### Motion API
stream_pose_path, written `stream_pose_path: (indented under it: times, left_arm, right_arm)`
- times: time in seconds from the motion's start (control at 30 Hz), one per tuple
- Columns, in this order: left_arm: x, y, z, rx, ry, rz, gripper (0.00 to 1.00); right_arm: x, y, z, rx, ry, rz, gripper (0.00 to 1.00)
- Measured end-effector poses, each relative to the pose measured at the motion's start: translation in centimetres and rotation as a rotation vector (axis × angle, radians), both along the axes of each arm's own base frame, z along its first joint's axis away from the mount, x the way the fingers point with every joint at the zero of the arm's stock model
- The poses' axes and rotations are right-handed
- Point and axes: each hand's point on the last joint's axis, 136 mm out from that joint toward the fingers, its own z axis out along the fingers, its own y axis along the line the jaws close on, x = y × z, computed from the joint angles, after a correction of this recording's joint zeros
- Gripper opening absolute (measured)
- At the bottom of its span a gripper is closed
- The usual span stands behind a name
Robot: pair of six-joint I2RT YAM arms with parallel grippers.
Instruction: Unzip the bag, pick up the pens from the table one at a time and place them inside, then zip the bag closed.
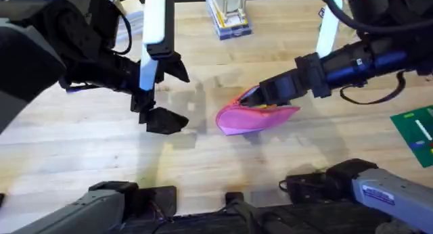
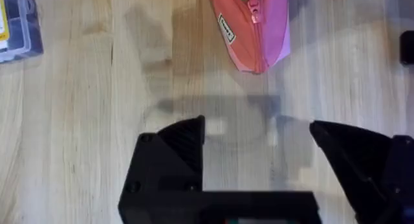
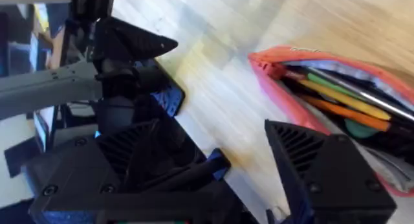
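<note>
Clutter relative to the bag [image 1: 256, 117]: a stacked box of small items [image 1: 229, 16] at the table's [image 1: 81, 146] far edge beyond it; a green board [image 1: 416, 134] well off to its right, at the table edge. Nothing lies between the bag and either gripper.

Bag: pink, lying flat near the table's middle, coral lining showing. Its mouth gapes in the right wrist view, with pens [image 3: 343, 98] packed inside: green, yellow, orange. The zipper pull [image 2: 254, 5] sits at the bag's end in the left wrist view.

Right gripper [image 1: 260, 95] is at the bag's middle, directly over the opening; fingers spread wide, holding nothing.

Left gripper [image 1: 166, 92] hangs well to the bag's left, above bare table; jaws wide apart, empty.
</note>
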Motion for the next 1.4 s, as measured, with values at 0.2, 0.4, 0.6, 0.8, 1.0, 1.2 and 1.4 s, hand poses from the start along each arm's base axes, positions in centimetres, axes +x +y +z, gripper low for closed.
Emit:
stream_pose_path:
  times: [0.2, 0.4, 0.6, 0.8, 1.0, 1.2, 1.4]
  left_arm:
    - [0.0, 0.0, 0.0, 0.0, 0.0, 0.0, 0.993]
    - [0.2, 0.0, 0.0, -0.001, -0.009, 0.0, 0.993]
    - [0.2, 0.0, 0.0, -0.001, -0.012, 0.0, 0.993]
    - [0.3, -0.1, 0.1, -0.006, -0.015, -0.001, 0.993]
    - [0.5, -0.1, 0.1, -0.007, -0.026, -0.001, 0.993]
    - [0.6, -0.1, 0.2, -0.008, -0.029, -0.001, 0.994]
    - [0.6, -0.1, 0.2, -0.008, -0.029, -0.001, 0.994]
  right_arm:
    - [2.1, -2.1, 0.0, -0.013, -0.031, -0.101, 0.997]
    - [2.9, -3.3, -1.0, -0.016, -0.03, -0.147, 0.996]
    - [3.2, -2.8, -4.3, 0.034, -0.02, -0.155, 0.996]
    - [3.4, -2.7, -5.8, 0.054, 0.009, -0.185, 0.996]
    - [3.5, -2.6, -7.0, 0.068, 0.027, -0.215, 0.996]
    - [3.2, -2.1, -7.9, 0.115, 0.061, -0.225, 0.997]
    - [3.1, -1.0, -7.6, 0.142, 0.039, -0.185, 0.997]
